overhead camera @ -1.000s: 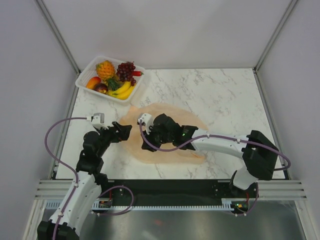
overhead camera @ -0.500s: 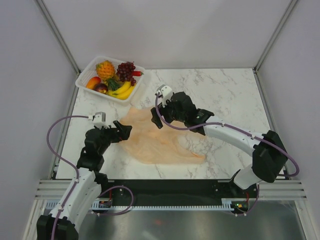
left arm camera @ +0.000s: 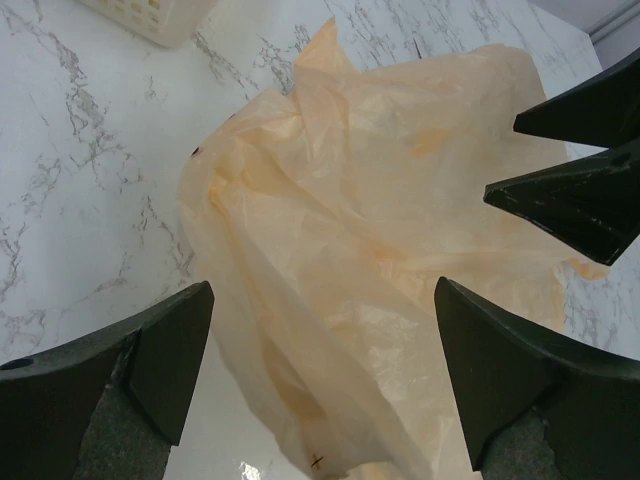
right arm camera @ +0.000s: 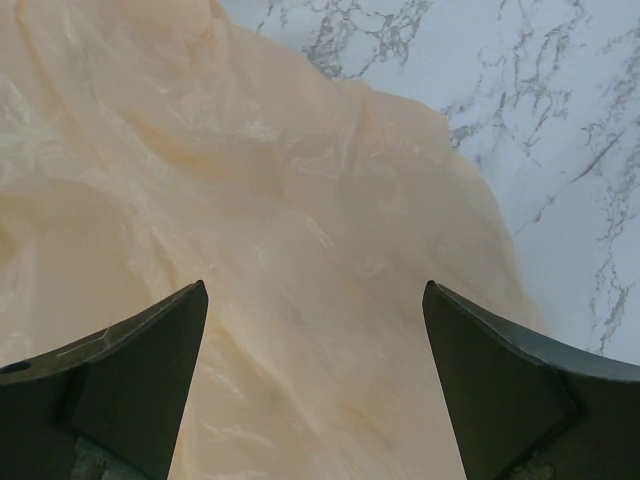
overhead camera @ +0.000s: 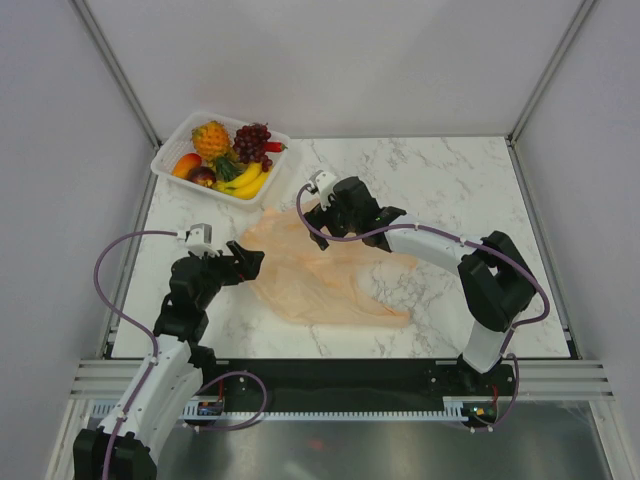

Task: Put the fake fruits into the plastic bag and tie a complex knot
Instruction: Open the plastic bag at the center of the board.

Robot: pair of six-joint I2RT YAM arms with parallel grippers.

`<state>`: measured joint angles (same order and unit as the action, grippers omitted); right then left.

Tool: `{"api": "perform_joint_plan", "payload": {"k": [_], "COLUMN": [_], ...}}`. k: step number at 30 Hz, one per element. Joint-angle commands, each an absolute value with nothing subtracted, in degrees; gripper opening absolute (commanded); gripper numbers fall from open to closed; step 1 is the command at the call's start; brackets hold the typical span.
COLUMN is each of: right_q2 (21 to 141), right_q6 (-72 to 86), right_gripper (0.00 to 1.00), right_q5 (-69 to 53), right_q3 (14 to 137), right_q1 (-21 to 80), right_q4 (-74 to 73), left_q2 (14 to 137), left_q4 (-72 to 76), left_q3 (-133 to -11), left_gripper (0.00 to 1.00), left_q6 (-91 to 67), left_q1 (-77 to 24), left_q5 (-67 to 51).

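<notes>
The plastic bag (overhead camera: 320,280) lies crumpled and flat on the marble table, peach and translucent; it also fills the left wrist view as the plastic bag (left arm camera: 400,220) and the right wrist view as the plastic bag (right arm camera: 250,250). No knot shows in any view. The fake fruits sit in the white basket (overhead camera: 168,152) at the far left: pineapple (overhead camera: 210,138), grapes (overhead camera: 252,140), bananas (overhead camera: 247,180). My left gripper (overhead camera: 253,260) (left arm camera: 325,350) is open at the bag's left edge. My right gripper (overhead camera: 325,215) (right arm camera: 315,340) is open just above the bag's far edge, holding nothing.
The basket's corner (left arm camera: 150,15) shows at the top of the left wrist view, and the right gripper's dark fingers (left arm camera: 575,195) at its right side. Grey walls close off the table's back and sides. Bare marble (overhead camera: 450,190) lies to the right of the bag.
My right gripper opened and let go of the bag after carrying it from the middle toward the far edge. The bag now lies spread further back. The left arm barely moved.
</notes>
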<state>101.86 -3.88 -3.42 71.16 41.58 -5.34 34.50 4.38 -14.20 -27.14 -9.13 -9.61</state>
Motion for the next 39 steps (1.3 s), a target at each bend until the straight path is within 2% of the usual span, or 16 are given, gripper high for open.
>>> {"api": "perform_joint_plan", "payload": {"k": [1, 8, 14, 15, 17, 19, 22, 26, 27, 30, 35, 37, 39], "right_q2": [99.50, 100.72, 105.99, 106.61, 108.71, 111.69, 113.73, 112.86, 112.16, 110.40, 101.54, 98.54, 94.32], "right_q6": [-4.57, -6.42, -5.98, -5.98, -6.07, -6.41, -6.15, -5.28, -4.32, -1.77, 9.83, 13.61, 16.77], "right_gripper": [0.98, 0.98, 0.98, 0.98, 0.98, 0.98, 0.85, 0.63, 0.42, 0.00, 0.00, 0.00, 0.00], "right_q5": [-5.88, -1.94, -6.77, -7.29, -14.30, -24.10, -35.02, -39.89, -39.90, -34.90, -16.14, -9.88, 1.55], "right_q3": [72.15, 76.11, 79.18, 79.62, 80.94, 84.09, 84.82, 83.06, 82.53, 81.74, 72.80, 69.80, 65.23], "right_q1": [39.64, 37.62, 32.17, 31.73, 30.68, 30.59, 30.59, 30.59, 30.59, 30.32, 26.64, 26.28, 26.28], "right_q4": [0.97, -1.30, -1.14, -1.06, -1.49, -5.34, -7.73, -7.56, -7.47, -7.03, -1.59, -0.97, -0.62], "left_q2": [34.45, 36.73, 39.11, 39.29, 39.37, 39.46, 39.55, 39.99, 39.90, 39.55, 37.19, 36.57, 36.13], "left_q4": [5.27, 6.94, 7.56, 7.65, 7.91, 8.09, 8.09, 8.09, 8.09, 7.91, 5.28, 4.22, 2.38], "left_q3": [-16.00, -15.82, -16.35, -16.35, -16.35, -16.26, -16.35, -16.44, -16.44, -16.44, -17.31, -18.27, -19.24], "left_gripper": [1.00, 1.00, 0.99, 0.95, 0.89, 0.89, 0.90, 0.91, 0.91, 0.92, 1.00, 1.00, 1.00], "left_q6": [-27.07, -27.16, -27.33, -27.25, -27.07, -27.07, -27.07, -27.07, -27.07, -26.98, -26.63, -26.89, -27.94], "left_q1": [-9.14, -9.14, -9.14, -9.14, -9.14, -9.14, -9.14, -9.05, -9.14, -9.14, -9.14, -9.14, -9.14], "left_q5": [-10.02, -11.60, -11.69, -11.78, -12.39, -12.13, -11.78, -11.78, -11.69, -11.60, -9.32, -7.56, -5.20]}}
